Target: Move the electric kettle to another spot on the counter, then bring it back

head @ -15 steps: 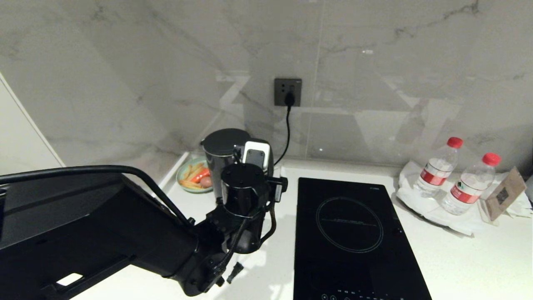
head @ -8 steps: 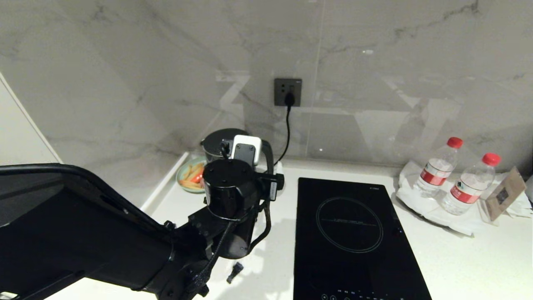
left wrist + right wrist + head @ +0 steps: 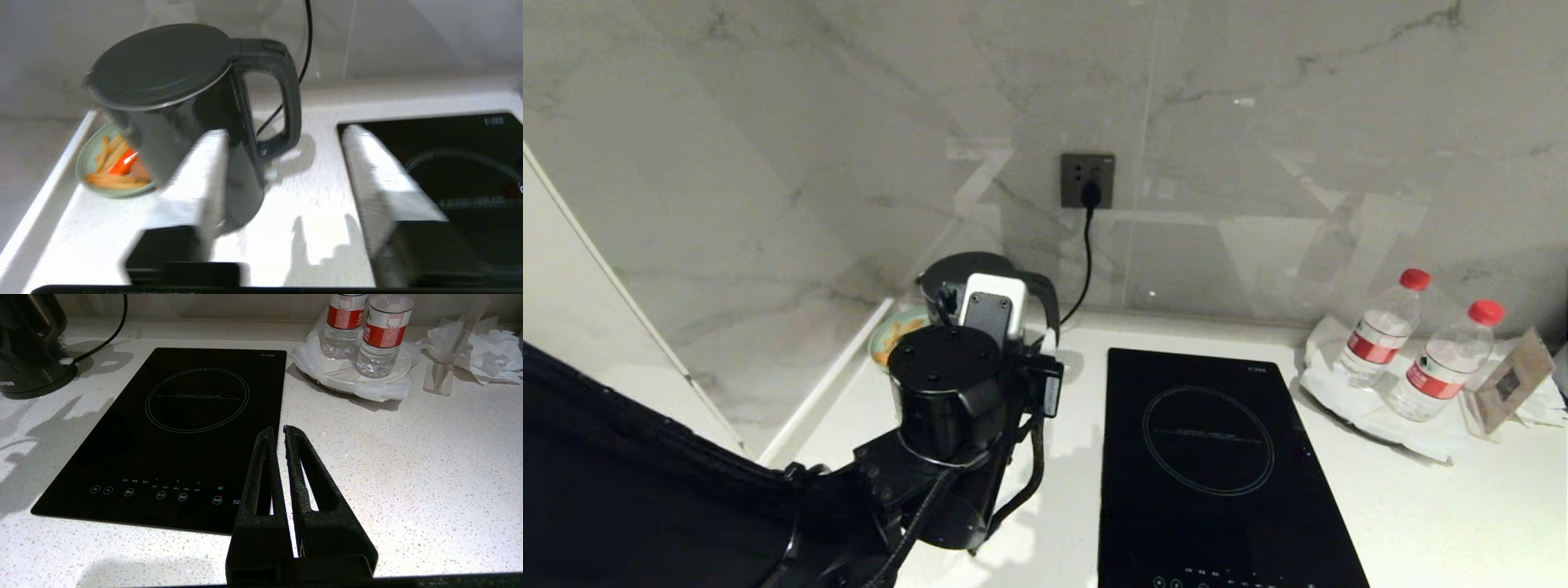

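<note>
The glossy black electric kettle point(image 3: 163, 81) stands upright in the back left corner of the white speckled counter point(image 3: 318, 196), its loop handle point(image 3: 286, 94) turned toward the hob. In the head view only its lid point(image 3: 956, 269) and handle show behind my left arm's wrist point(image 3: 947, 384). My left gripper point(image 3: 284, 132) hovers short of the kettle, open, with nothing between its pale fingers point(image 3: 208, 163). My right gripper point(image 3: 277, 430) is parked, shut and empty, over the counter's front by the hob. The kettle's lower body point(image 3: 28, 343) also shows in the right wrist view.
A black glass hob point(image 3: 1217, 457) lies right of the kettle. A green plate of food point(image 3: 110, 171) sits in the corner behind it. A black cord runs up to the wall socket point(image 3: 1086, 180). Two water bottles point(image 3: 1384, 327) and a card stand point(image 3: 1511, 380) stand at the back right.
My left arm has drawn back from the kettle toward the near left. The kettle stays where it was. The right arm has not moved.
</note>
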### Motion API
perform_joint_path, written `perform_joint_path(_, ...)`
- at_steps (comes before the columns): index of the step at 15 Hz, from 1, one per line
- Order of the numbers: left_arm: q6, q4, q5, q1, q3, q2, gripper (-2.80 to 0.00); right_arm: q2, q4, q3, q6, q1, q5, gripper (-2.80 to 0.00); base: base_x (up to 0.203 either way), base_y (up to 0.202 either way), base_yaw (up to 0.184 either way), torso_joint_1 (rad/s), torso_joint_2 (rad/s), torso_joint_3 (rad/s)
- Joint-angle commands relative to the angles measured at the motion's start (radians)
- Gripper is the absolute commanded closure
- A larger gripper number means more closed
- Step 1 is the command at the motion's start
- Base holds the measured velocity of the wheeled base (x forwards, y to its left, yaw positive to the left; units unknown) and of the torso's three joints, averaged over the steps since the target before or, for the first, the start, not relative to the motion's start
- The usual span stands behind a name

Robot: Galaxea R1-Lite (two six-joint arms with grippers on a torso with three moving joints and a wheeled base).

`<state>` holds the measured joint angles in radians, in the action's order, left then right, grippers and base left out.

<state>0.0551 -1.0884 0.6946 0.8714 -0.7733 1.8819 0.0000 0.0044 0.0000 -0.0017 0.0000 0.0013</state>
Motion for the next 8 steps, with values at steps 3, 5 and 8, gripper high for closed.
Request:
perform_joint_path(3, -0.003, 0.025, 0.016, 0.008, 0.127, -0.166, 0.0, 0.0, 0.0, 0.0, 0.0, 0.0, 0.0, 0.0, 0.0, 0.0, 0.0, 0.0, 0.0, 0.0)
perform_joint_path(5, -0.003, 0.03, 0.018, 0.007, 0.122, -0.164, 0.0, 0.0, 0.0, 0.0, 0.0, 0.0, 0.0, 0.0, 0.0, 0.0, 0.0, 0.0, 0.0, 0.0)
perform_joint_path(8, -0.003, 0.09, 0.017, 0.029, 0.105, -0.157, 0.0, 0.0, 0.0, 0.0, 0.0, 0.0, 0.0, 0.0, 0.0, 0.0, 0.0, 0.0, 0.0, 0.0)
